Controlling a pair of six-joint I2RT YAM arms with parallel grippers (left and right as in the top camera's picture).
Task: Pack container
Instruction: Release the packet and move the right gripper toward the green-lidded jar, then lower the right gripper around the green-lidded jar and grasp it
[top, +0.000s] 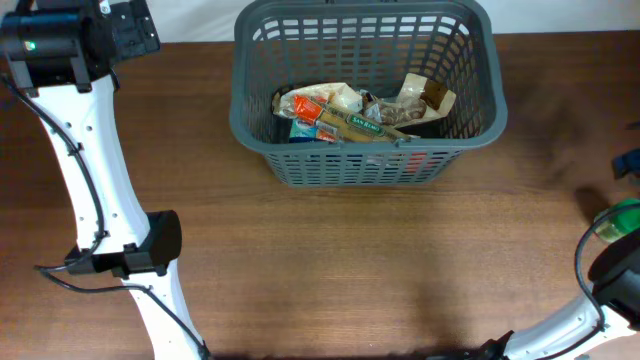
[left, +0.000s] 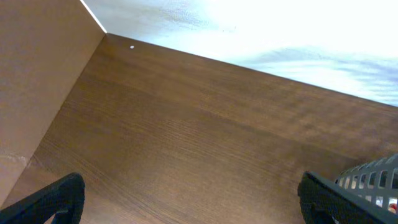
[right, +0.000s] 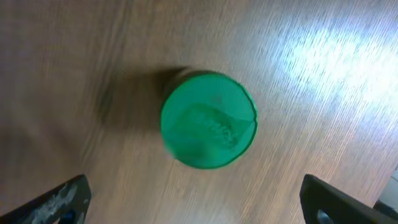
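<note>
Green round lid (right: 208, 119) on wooden table (top: 330, 260), well apart from container (top: 360, 165).

The basket (top: 350, 165) is sitting on the table (top: 330, 270) at twelve o'clock, with packets (top: 350, 112) lying in it across the bottom. The jar (right: 208, 119) is standing at three o'clock, well apart from the basket, with the right gripper (right: 196, 199) hanging over it. The left gripper (left: 193, 205) is hovering at ten o'clock, left of the basket.

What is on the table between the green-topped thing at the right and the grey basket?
Nothing. In the overhead view, only bare wooden table lies between the green-topped thing and the basket.
</note>
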